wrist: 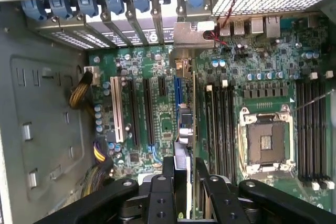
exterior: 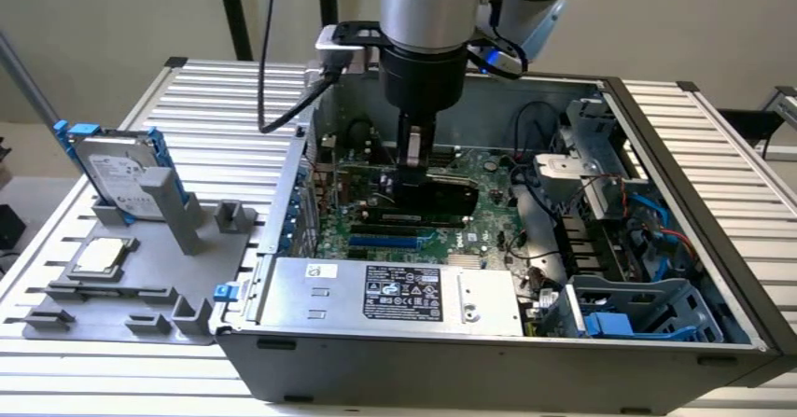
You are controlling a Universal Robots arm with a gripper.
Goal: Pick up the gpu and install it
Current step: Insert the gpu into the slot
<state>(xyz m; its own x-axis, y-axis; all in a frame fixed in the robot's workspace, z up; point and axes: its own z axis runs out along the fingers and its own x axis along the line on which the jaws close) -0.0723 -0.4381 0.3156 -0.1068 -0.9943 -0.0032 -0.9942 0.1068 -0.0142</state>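
The gpu (exterior: 439, 198) stands on edge inside the open computer case (exterior: 498, 370), its black face showing, low over the green motherboard (exterior: 480, 170). My gripper (exterior: 413, 170) reaches straight down from the arm and is shut on the card's top edge. In the wrist view the gpu (wrist: 185, 127) runs edge-on between my black fingers (wrist: 169, 174), in line with the blue expansion slot (wrist: 177, 88). Its silver bracket (wrist: 194, 34) sits at the rear slot openings. Whether the card is seated in the slot I cannot tell.
Left of the case, a grey fixture (exterior: 137, 296) carries a silver hard drive with blue rails (exterior: 125, 170) and a square CPU chip (exterior: 103, 257). The power supply (exterior: 398, 296), cables (exterior: 598, 202), an empty CPU socket (wrist: 265, 140) and black slots (wrist: 147, 108) surround the card.
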